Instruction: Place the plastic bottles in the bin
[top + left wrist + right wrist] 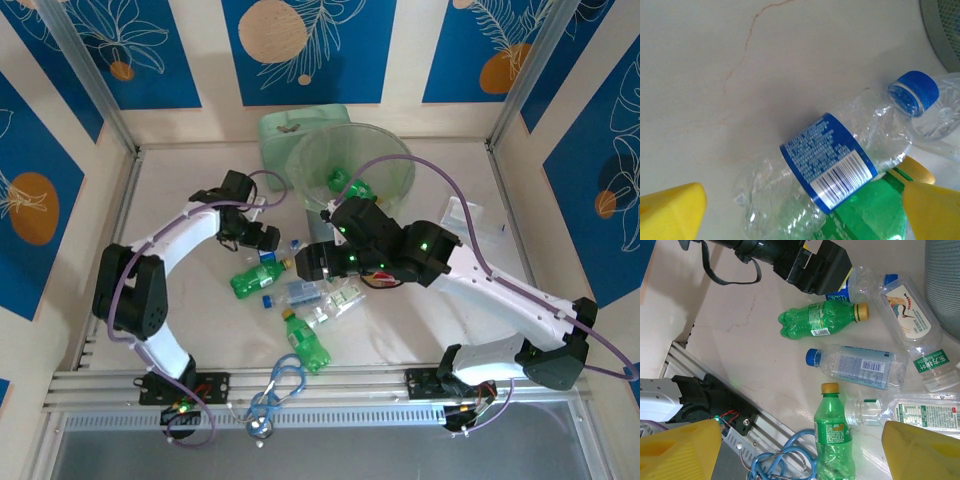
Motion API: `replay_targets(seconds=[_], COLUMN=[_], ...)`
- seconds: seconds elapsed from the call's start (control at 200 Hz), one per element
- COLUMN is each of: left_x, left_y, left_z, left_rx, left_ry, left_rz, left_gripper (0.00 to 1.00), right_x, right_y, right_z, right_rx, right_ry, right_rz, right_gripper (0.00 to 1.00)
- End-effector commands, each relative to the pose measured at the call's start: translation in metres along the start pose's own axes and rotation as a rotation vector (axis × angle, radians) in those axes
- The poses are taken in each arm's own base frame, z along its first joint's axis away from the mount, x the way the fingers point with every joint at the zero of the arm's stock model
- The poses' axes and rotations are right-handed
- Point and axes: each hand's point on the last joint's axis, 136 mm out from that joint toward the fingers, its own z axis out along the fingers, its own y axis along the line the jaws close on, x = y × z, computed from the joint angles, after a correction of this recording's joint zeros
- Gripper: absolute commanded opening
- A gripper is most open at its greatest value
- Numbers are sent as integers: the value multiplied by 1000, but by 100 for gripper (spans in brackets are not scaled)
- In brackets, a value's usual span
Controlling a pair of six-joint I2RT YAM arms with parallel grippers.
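Left arm (165,250) arches up from its base and folds inward, left end effector (262,238) pointing down with yellow fingers (671,210) spread wide; right arm (500,285) stretches leftward, right end effector (312,262) facing down, its fingers likewise well apart, gripping nothing.

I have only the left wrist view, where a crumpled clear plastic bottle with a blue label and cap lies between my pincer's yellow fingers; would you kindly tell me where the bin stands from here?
Observer: In the top view, the large round translucent pale-green plastic bin stands at the far middle of the table, beyond the left pincer and to its right.
Operator: Thank you. Is anything in it already?
Observer: Yes, one green plastic bottle lies inside it.
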Motion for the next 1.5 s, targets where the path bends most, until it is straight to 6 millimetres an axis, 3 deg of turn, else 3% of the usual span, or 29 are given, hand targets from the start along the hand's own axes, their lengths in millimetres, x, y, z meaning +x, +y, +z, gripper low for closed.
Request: replay_targets(seconds=[0.0,0.155,0.44,0.84,1.075,1.246,1.496], left_x=[2,6,19,13,1,-7,-17], left_y=[-7,-14,-7,19,23,23,24], left_z=[6,11,27,41,53,64,64], left_rx=[12,39,-35,-193,-156,-93,-61], left_ry=[39,48,96,82,83,103,85], left_rz=[66,82,109,85,39,-20,-79], left_gripper=[100,100,100,100,97,91,78], right_x=[-10,-11,-13,-12,-13,-13,-13], right_y=[9,8,9,7,8,7,7], right_z=[-8,-12,-12,-11,-11,-8,-7], right_rx=[-19,-23,-34,-26,-17,-13,-9], right_ry=[-35,-41,-28,-15,-9,-5,-4], right_rz=[8,10,14,26,21,20,20], right_gripper=[84,85,85,85,85,85,85])
